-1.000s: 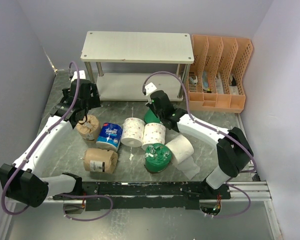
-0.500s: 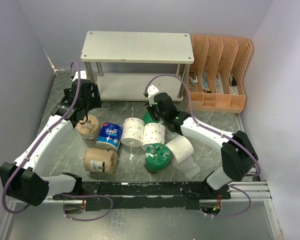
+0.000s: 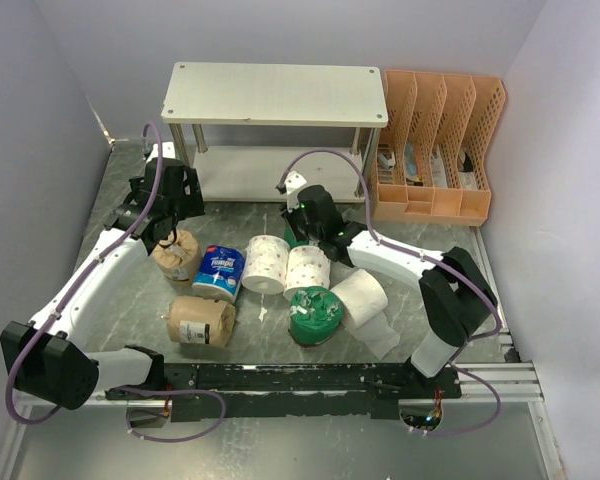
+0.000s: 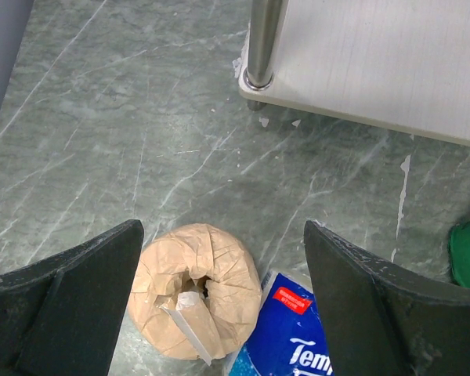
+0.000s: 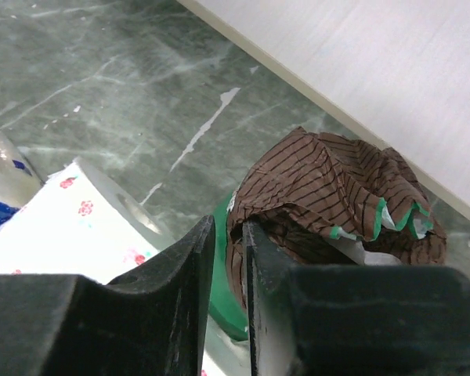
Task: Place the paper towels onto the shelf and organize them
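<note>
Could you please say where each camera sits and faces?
Top external: above and behind, looking down on the shelf; left arm, right arm show.
Left wrist: looks down at the tan roll; open left gripper shows.
Right wrist: faces the brown roll; right gripper shows.
Top and left wrist share the blue roll.

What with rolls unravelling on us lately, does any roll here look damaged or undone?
The plain white roll at the near right is partly unrolled, a loose tail of sheets trailing across the table.
</note>
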`<state>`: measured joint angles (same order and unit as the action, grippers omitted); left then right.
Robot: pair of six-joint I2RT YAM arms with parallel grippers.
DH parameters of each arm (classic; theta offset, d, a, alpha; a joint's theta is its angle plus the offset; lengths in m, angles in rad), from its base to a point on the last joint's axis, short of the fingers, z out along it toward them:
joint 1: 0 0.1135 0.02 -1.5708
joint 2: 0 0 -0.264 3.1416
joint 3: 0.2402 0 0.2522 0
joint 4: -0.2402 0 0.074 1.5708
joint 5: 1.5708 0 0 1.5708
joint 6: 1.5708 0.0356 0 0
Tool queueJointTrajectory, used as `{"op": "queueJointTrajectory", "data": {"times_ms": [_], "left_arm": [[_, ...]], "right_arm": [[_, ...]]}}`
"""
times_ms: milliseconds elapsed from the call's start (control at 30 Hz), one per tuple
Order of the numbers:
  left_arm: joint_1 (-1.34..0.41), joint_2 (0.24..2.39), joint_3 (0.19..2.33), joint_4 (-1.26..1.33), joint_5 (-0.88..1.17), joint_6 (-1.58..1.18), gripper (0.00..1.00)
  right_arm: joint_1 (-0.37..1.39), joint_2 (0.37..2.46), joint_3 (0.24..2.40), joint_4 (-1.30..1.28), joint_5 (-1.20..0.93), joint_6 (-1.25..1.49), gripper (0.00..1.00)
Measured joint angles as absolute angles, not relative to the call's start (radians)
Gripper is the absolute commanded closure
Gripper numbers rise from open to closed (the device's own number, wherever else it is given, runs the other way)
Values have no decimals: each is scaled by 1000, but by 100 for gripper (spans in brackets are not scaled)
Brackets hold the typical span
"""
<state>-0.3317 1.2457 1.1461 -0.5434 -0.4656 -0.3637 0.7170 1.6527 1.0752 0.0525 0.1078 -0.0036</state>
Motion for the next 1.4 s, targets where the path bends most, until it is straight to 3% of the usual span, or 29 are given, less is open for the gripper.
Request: {"op": "queueJointTrajectory", "data": {"times_ms": [233,267,300,367,400,433,467,1067,1400], "left_arm": [[-332,1250,1146,-543,-461,-364,5],[-332,1252,1146,-543,-459,-364,5],[-332,1254,1146,-543,-459,-364,5],[-332,1258,1146,-543,-457,-364,5],[-331,1259,1146,-543,-456,-364,5],[-331,1261,1146,-543,-454,-364,5],[-331,1262,1146,-543,-452,-364,5],[-331,1262,1146,-543,-442,-340,5],[-331,1264,1146,-543,-438,-340,5]], "right_arm": [[735,1669,1081,47,99,12,67],[740,1669,1081,43,109,11,51],[749,1669,1081,37,125,9,45],[774,1669,1081,27,164,2,43],[791,1669,1081,12,191,-8,31],[808,1669,1081,-6,214,-17,4],[823,1669,1081,-20,233,-22,0],[979,1568,1266,-302,413,-62,0],[856,1477,1191,-262,480,-145,0]]}}
